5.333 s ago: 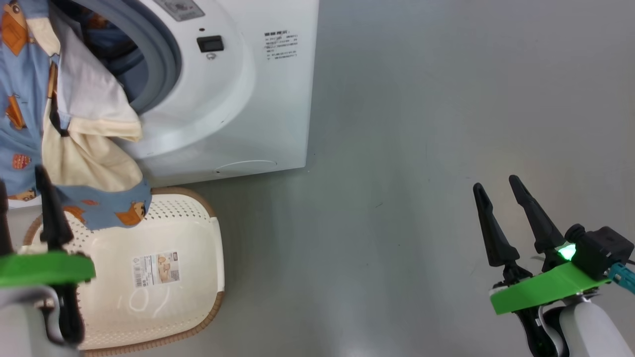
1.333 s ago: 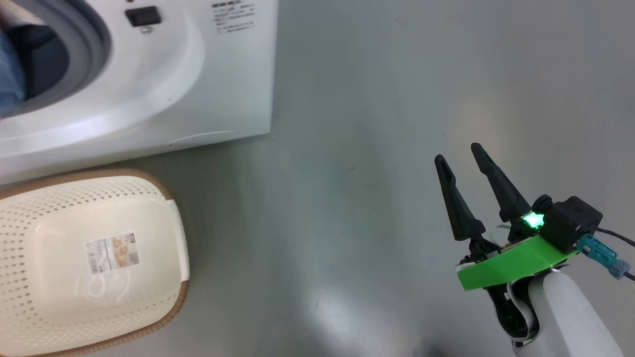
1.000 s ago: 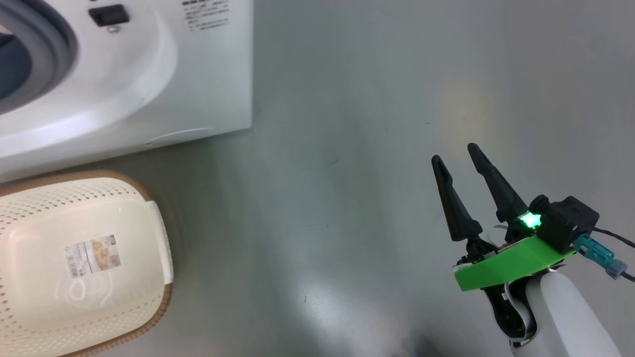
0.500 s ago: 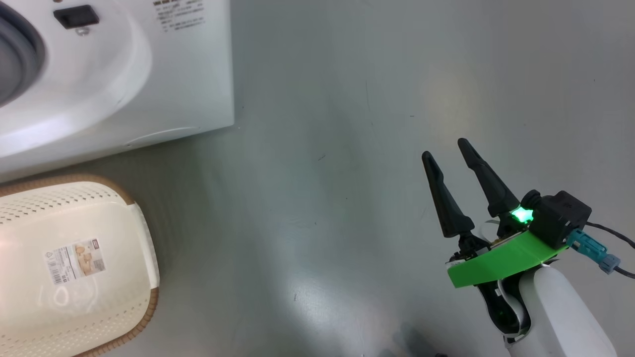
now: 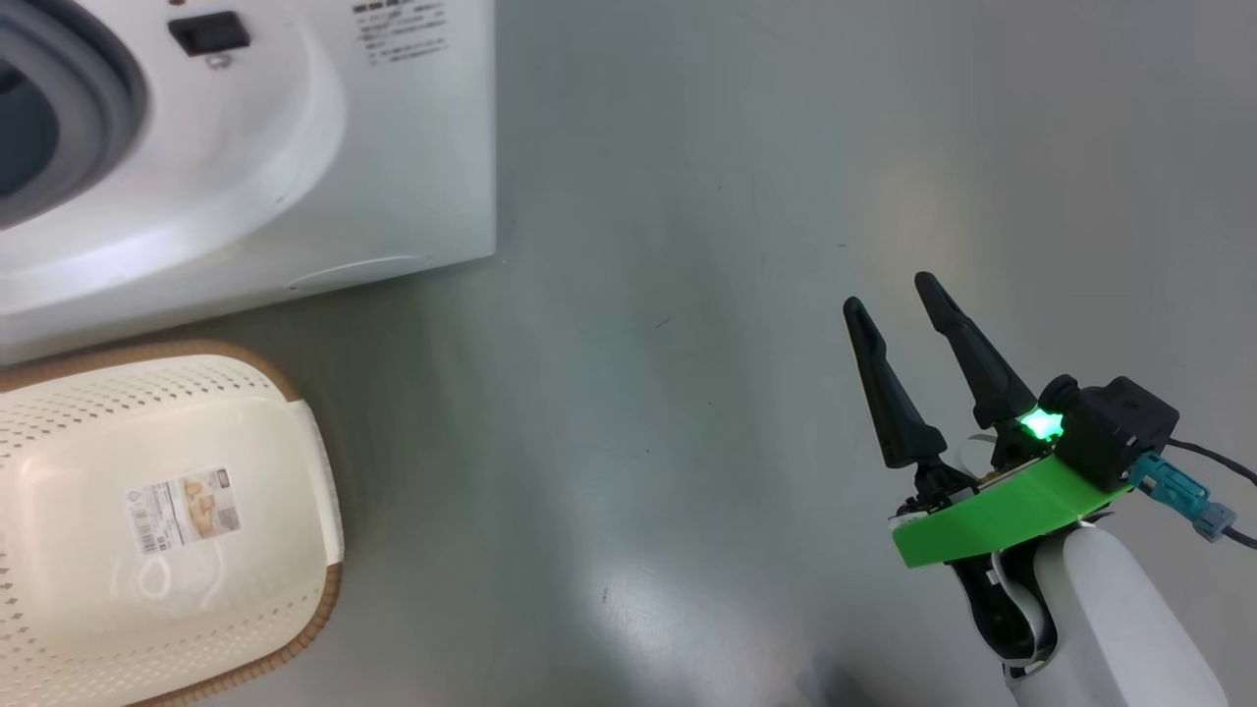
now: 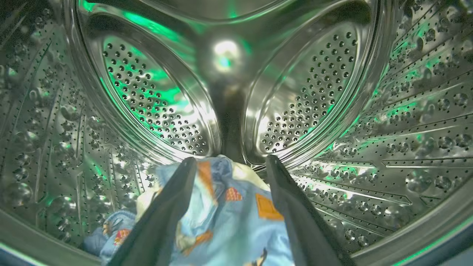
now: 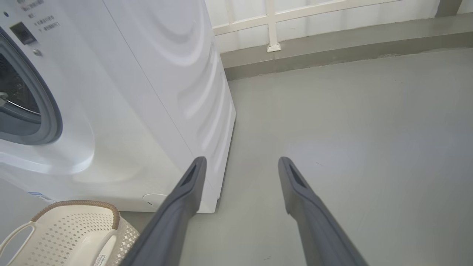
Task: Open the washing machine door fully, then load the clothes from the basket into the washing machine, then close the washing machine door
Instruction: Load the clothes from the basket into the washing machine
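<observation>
Grey smooth floor [image 5: 687,393] runs across this laundry corner, with a white railing along the far wall. At the far left the basket [image 5: 196,388] sits mouth up just before the washing machine [image 5: 393,177]. Only the paper label [image 5: 182,511] lies on its bottom, so the loading looks done to me. The machine's mouth, ringed by the grey gasket [image 5: 108,88], faces out over the basket. Inside the steel drum [image 6: 406,129] the left end effector [image 6: 231,159] has its fingers spread wide, gripping nothing. The clothes [image 6: 229,218] lie heaped under and between those fingers on the drum's bottom. The heap sprawls from the lower left of the wrist view toward the middle, with no clear heading beyond that. The bear-print fabric looks light, limp and easily bunched. I would pinch a raised fold rather than a flat patch, and expect loose ends to trail toward the gasket. Well off to the right, the right end effector [image 5: 888,295] hangs over bare floor, fingers parted and empty, pointing roughly toward the machine's side. What seems left is closing the washing machine door.
</observation>
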Robot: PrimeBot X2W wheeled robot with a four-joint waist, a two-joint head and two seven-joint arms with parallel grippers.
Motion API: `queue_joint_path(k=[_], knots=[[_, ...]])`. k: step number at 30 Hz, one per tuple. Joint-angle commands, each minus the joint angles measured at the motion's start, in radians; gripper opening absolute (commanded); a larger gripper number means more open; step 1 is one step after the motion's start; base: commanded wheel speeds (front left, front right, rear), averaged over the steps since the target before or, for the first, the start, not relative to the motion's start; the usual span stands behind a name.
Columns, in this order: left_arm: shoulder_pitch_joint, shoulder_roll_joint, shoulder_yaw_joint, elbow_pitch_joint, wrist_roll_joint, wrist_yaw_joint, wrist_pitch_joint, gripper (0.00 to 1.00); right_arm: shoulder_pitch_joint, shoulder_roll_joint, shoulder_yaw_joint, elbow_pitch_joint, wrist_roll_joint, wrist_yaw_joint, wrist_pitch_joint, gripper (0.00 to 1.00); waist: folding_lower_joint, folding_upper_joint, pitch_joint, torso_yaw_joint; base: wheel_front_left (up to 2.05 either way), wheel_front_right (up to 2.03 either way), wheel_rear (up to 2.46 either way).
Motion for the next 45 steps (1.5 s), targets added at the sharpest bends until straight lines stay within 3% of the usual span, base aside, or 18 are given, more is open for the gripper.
queue_joint_path(k=[1,20,45], knots=[[0.040,0.041,0.021,-0.033,-0.011,-0.003,-0.005,1.00,0.016,-0.007,0.012,-0.020,0.000,0.002,-0.005,1.00,0.0000,-0.0001,-0.011,0.013,0.00,0.00,0.00],[0.343,-0.119,0.063,-0.116,0.036,-0.003,-0.005,1.00,0.092,-0.060,-0.032,0.001,-0.001,0.002,-0.005,1.00,0.0000,-0.0001,-0.155,0.114,0.00,0.00,0.00],[0.784,-0.185,0.049,-0.300,0.081,-0.003,-0.005,1.00,0.284,-0.113,-0.086,0.043,0.029,0.002,-0.005,1.00,0.0000,-0.0001,-0.439,0.226,0.00,0.00,0.00]])
